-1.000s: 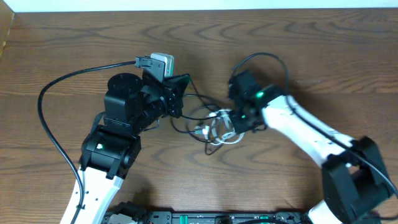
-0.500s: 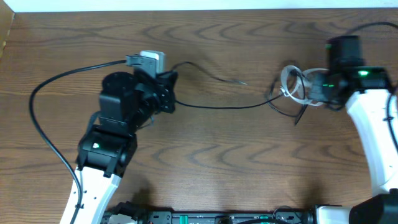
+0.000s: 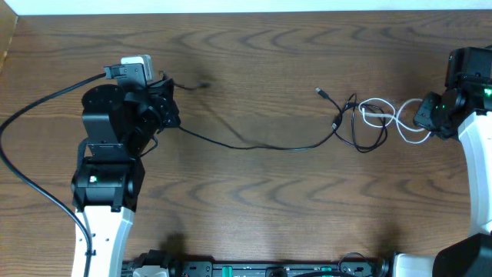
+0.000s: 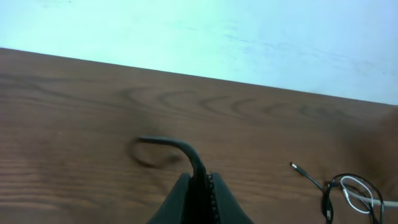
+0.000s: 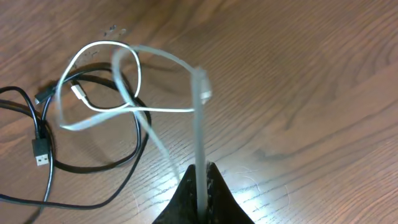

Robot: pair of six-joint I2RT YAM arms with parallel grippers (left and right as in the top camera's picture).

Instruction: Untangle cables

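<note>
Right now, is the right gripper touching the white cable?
Touching: the right wrist view shows the white cable clamped in the shut right gripper.

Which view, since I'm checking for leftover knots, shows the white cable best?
Right wrist view: the white cable fills the frame, its loops crossing the black cable, clamped in the right end effector. Overhead shows it small; left wrist catches only a sliver.

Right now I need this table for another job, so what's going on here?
Two robot arms are pulling tangled cables apart. The left gripper is shut on the black cable, which runs across the table to a loose tangle near the right side. The right gripper is shut on the white cable, whose loops cross the black one there. They are not yet separated.
</note>
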